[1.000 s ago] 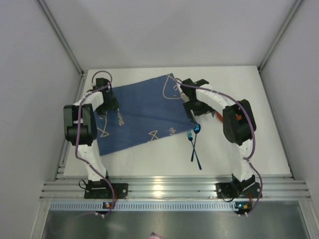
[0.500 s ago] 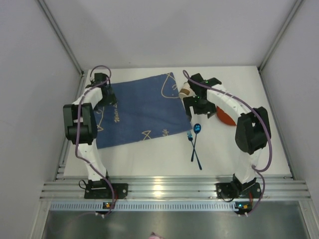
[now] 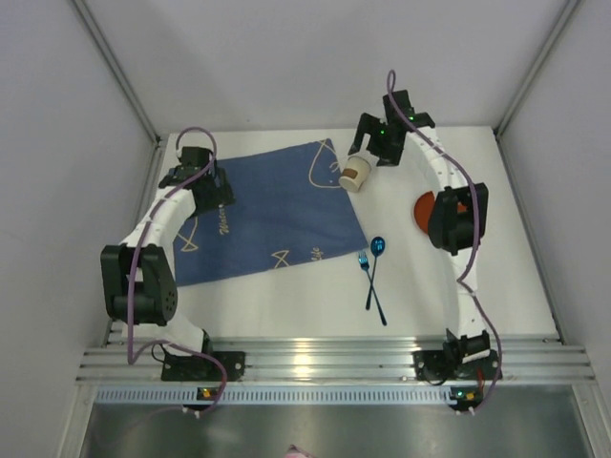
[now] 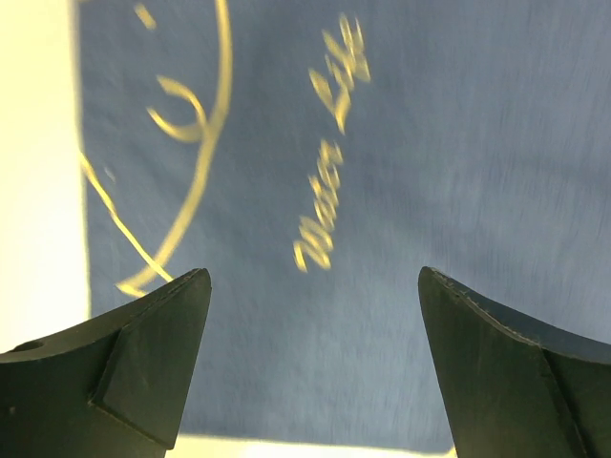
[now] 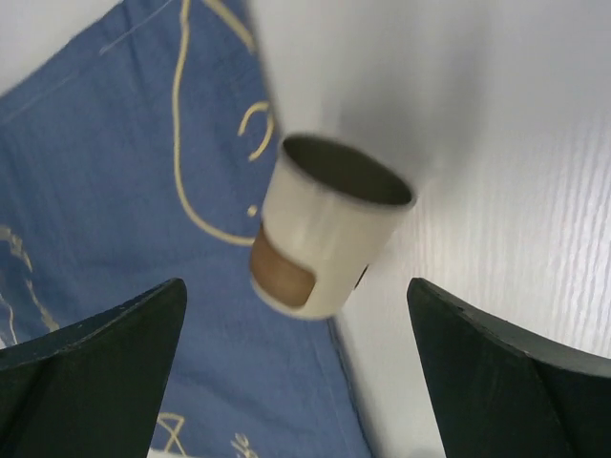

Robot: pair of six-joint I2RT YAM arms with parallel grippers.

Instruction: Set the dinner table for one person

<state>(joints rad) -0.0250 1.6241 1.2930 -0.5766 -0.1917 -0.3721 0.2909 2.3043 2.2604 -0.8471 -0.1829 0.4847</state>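
Right gripper (image 3: 374, 149) has swung from the cloth (image 3: 267, 215) corner to the far edge of the dinner table (image 3: 286, 296), jaws wide, empty, w/ cup (image 3: 355, 173) just beside cloth's far-right corner. Left gripper (image 3: 212, 195) over cloth's left part, jaws apart, nothing held. Spoon (image 3: 378, 246) & fork (image 3: 364, 260) cross near cloth; orange plate (image 3: 422, 210) partly behind right arm.

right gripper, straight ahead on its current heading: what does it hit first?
The cream cup. In the wrist view it stands centred between the fingers of the open right gripper, at the edge of the blue cloth. Nothing shows in between, though how far off it is remains unclear.
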